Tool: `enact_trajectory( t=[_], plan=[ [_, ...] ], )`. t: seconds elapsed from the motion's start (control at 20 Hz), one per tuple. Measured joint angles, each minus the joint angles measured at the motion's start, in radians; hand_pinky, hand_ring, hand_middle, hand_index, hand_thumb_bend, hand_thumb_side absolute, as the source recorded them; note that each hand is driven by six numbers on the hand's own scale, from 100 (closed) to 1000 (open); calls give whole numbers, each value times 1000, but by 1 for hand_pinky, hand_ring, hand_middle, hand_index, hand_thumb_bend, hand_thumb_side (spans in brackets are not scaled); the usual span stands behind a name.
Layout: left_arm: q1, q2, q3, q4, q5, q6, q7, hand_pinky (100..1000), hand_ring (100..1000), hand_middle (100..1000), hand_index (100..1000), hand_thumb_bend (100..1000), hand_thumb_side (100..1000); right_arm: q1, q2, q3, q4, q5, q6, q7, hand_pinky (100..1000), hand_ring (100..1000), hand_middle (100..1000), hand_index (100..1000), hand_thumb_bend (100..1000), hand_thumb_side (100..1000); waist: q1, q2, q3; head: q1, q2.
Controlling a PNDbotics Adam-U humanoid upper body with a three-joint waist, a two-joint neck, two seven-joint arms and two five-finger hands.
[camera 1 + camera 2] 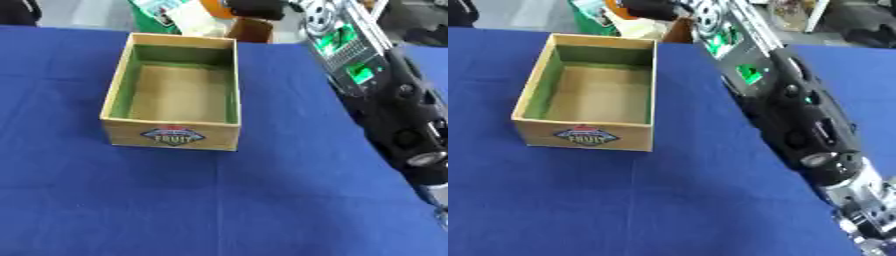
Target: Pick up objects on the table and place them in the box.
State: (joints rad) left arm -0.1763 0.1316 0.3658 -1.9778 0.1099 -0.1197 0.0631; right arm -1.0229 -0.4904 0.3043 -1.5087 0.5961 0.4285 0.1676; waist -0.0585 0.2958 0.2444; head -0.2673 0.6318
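Apparently the task has barely started: the box (pixel 175 95) stands empty on the blue table (pixel 262 200), no loose objects show beside it, and the right hand (pixel 654 9), beyond its far rim, is unreadable.

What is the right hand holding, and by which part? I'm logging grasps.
It cannot be told: the right arm reaches past the box, and its hand is not clearly visible at the table's far edge.
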Motion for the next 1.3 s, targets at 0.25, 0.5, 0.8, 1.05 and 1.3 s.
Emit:
enact_trajectory(
  t=[0.25, 0.5, 0.8, 1.05, 1.3],
  plan=[
    [0, 0, -3, 0, 6, -2, -7, 470, 353, 459, 537, 100, 787, -25, 80, 14, 187, 72, -47, -32, 744, 755, 440, 623, 100, 534, 1, 0, 15, -14, 0],
    [-2, -2, -7, 0, 12, -2, -12, 471, 353, 459, 537, 100, 788, -25, 135, 32, 313, 124, -111, -62, 743, 765, 452, 639, 100, 554, 1, 0, 22, -18, -1],
    [-6, -8, -11, 0, 14, 0, -17, 471, 353, 459, 537, 100, 789, -38, 170, 44, 417, 195, -201, -17, 759, 804, 497, 708, 100, 606, -5, 1, 32, -25, -1],
    [-7, -8, -12, 0, 14, 3, -20, 471, 353, 460, 537, 100, 790, -41, 186, 36, 477, 234, -251, 55, 780, 839, 536, 741, 100, 640, -9, 1, 34, -26, -1],
    [-7, -8, -12, 0, 14, 4, -20, 470, 352, 459, 536, 100, 790, -41, 187, 28, 501, 257, -286, 129, 801, 881, 662, 827, 100, 654, -11, 1, 34, -26, 0]
  ],
)
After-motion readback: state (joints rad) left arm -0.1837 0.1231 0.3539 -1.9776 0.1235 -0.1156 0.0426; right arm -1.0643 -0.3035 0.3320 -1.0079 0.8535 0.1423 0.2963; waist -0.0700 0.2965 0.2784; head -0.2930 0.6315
